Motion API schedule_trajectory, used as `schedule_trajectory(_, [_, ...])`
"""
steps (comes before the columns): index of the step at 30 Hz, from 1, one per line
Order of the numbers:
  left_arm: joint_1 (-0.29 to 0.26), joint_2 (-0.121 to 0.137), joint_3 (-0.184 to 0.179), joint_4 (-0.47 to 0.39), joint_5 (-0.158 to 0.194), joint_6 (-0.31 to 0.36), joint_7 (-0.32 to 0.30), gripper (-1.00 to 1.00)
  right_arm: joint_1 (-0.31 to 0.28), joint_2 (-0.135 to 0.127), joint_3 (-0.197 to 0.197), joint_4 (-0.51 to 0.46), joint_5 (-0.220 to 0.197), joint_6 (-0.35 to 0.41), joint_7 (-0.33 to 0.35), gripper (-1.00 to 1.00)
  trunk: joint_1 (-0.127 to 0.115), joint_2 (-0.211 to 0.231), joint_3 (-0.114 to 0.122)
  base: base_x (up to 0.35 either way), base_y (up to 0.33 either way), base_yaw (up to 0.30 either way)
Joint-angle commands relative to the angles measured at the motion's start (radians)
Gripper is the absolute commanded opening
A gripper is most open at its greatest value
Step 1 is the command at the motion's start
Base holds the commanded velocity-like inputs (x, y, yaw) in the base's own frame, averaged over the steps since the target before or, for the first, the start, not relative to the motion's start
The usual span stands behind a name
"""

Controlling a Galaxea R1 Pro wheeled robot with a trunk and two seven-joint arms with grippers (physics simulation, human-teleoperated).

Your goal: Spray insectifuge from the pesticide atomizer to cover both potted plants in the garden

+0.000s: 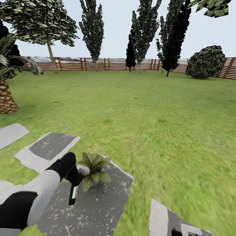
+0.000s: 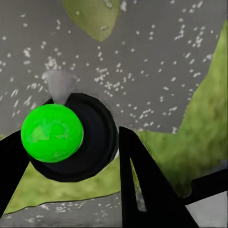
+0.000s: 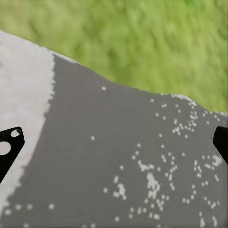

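The pesticide atomizer [image 1: 72, 194] hangs with its dark green body down and its bright green head [image 1: 82, 169] up, and my left gripper [image 1: 74, 179] is shut on it. It hovers over a grey stepping stone [image 1: 98, 206], right beside one potted plant [image 1: 95, 170] with broad speckled leaves. In the left wrist view the atomizer [image 2: 52, 133] shows end-on as a bright green disc in a dark ring, between my black fingers [image 2: 140, 185]; a leaf of the potted plant [image 2: 92, 16] lies beyond it. My right gripper [image 3: 115, 145] is open over another stone [image 3: 109, 156], holding nothing.
Green lawn [image 1: 154, 111] stretches to a brown slatted fence [image 1: 108, 64]. More stepping stones [image 1: 49, 149] lie at the left. A palm trunk [image 1: 6, 98] stands at far left, tall trees [image 1: 141, 32] and a dark shrub [image 1: 206, 62] along the fence.
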Motion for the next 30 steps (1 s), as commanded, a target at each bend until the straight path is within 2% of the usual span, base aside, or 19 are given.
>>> schedule_trajectory(1, [0.002, 0.001, -0.028, 0.001, -0.004, 0.004, -0.014, -1.00, -0.001, 0.000, -0.008, 0.002, 0.010, -0.004, -0.003, 1.00, 0.000, 0.000, -0.001, 0.000, 0.000, 0.000])
schedule_trajectory(4, [0.005, -0.001, -0.050, 0.003, -0.004, 0.005, -0.018, -1.00, -0.001, 0.001, -0.008, 0.003, 0.010, -0.004, -0.003, 1.00, 0.000, 0.000, -0.001, 0.000, -0.123, 0.000])
schedule_trajectory(10, [0.006, -0.006, -0.055, 0.001, -0.004, 0.006, -0.019, -1.00, -0.001, 0.004, -0.007, 0.003, 0.009, -0.004, -0.003, 1.00, 0.000, 0.000, -0.001, 0.000, -0.256, 0.045])
schedule_trajectory(18, [0.006, 0.004, -0.052, -0.005, -0.004, 0.006, -0.019, -1.00, -0.001, 0.004, -0.008, 0.003, 0.009, -0.004, -0.003, 1.00, 0.000, 0.000, -0.001, 0.009, -0.270, 0.264])
schedule_trajectory(30, [0.006, -0.001, -0.054, -0.005, -0.005, 0.006, -0.019, -1.00, -0.001, 0.006, -0.007, 0.003, 0.009, -0.004, -0.003, 1.00, 0.000, 0.000, -0.001, 0.107, -0.250, 0.276])
